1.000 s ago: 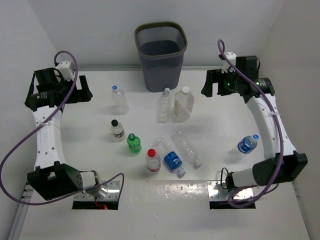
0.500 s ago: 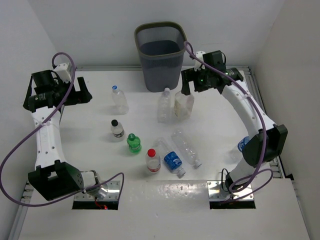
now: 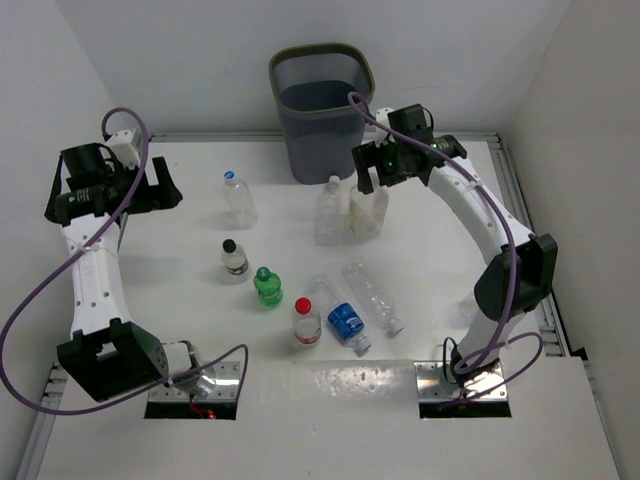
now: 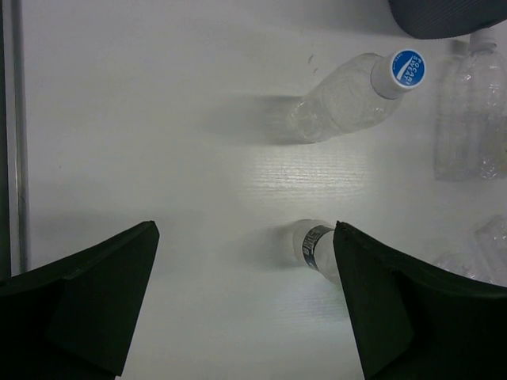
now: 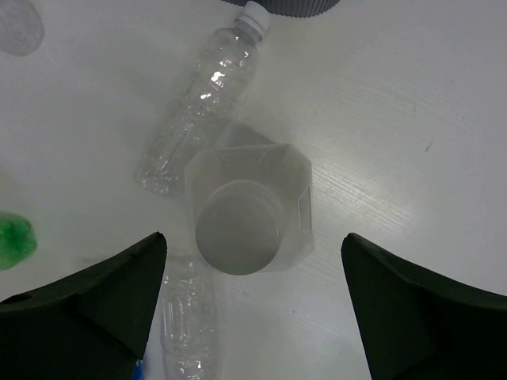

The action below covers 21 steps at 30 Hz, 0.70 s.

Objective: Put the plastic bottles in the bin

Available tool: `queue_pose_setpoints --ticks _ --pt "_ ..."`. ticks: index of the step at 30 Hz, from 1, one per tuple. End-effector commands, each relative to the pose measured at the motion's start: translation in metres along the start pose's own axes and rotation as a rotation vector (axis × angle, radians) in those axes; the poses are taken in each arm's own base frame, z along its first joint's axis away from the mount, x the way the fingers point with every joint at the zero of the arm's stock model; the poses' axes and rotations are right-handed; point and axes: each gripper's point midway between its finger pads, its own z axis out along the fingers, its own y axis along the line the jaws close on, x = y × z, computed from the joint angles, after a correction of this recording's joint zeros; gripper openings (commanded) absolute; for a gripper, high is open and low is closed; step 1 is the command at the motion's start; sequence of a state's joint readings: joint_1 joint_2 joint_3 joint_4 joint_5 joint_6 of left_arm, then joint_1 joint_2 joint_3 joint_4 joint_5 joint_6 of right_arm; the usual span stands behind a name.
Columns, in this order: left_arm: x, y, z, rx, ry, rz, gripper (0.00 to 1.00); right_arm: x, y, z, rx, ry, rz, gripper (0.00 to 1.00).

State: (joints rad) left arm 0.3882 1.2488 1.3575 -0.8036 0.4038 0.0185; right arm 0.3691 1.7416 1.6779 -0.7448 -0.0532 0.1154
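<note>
Nothing looks binned yet: the bin (image 3: 320, 140) shows only a dark inside with no bottle I can make out, and nine plastic bottles (image 3: 267, 286) lie or stand on the desk (image 3: 170, 290) in front of it. The right end effector (image 3: 372, 183) hangs released, jaws wide, straddling without touching the square white-capped bottle (image 5: 247, 207) just in front of the bin, so a first pick seems at hand. The left end effector (image 4: 245, 237) is released and empty, well left of the bin
</note>
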Motion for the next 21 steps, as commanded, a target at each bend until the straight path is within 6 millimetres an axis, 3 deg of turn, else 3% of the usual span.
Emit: queue_pose_setpoints --ticks 1,9,17,20,21 --pt "-0.008 0.001 -0.008 0.002 -0.046 0.018 0.99 -0.023 0.001 -0.004 0.02 -0.063 -0.037 0.89" --pt "-0.002 0.008 -0.006 -0.011 -0.032 0.009 0.99 -0.016 0.002 0.007 0.023 -0.035 -0.049 0.7" --pt "0.002 0.012 0.0 -0.007 -0.017 0.005 0.99 -0.021 0.01 0.002 0.009 -0.056 -0.086 0.49" --pt "0.002 0.016 0.0 -0.014 -0.018 0.008 0.99 -0.025 0.012 -0.003 -0.001 -0.066 -0.098 0.32" --pt "0.002 0.016 0.0 -0.014 -0.018 0.009 0.99 -0.028 0.012 -0.008 -0.002 -0.078 -0.097 0.21"
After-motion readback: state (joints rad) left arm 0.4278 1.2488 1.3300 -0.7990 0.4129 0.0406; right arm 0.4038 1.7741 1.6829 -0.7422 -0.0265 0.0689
